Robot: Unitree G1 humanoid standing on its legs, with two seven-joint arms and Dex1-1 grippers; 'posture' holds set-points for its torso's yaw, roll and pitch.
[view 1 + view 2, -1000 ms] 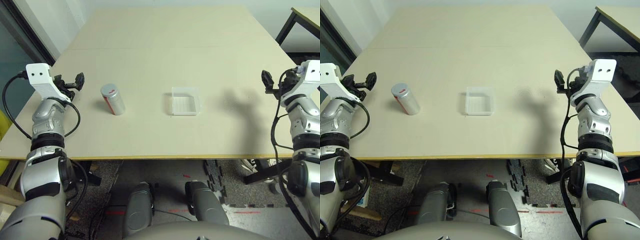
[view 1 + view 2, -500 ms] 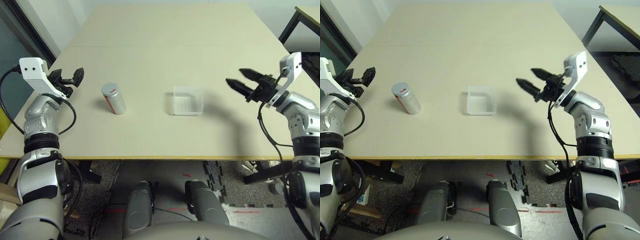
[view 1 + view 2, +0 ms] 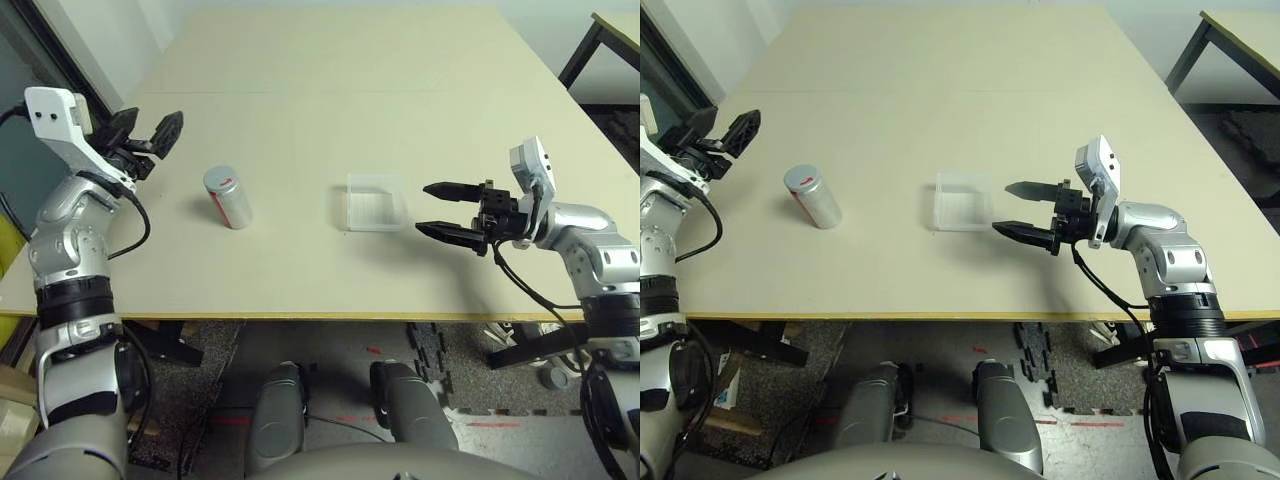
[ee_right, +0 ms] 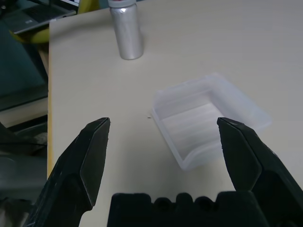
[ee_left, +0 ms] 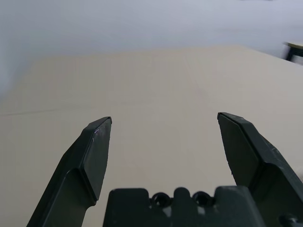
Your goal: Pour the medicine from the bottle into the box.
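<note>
Medicine bottle (image 3: 228,198), silver with its grey cap on, stands upright on the pale surface (image 3: 290,270), between the left pincer (image 3: 148,133) and the clear box (image 3: 376,205). Both pincers are spread wide and hold nothing; the right pincer (image 3: 425,208) points toward the box from just beside it. The surface has a yellowish front edge and a faint seam across its far part. Beyond it is a pale wall (image 3: 350,5); another table (image 3: 615,40) stands off to the right, and dark speckled flooring (image 3: 480,375) lies below.
</note>
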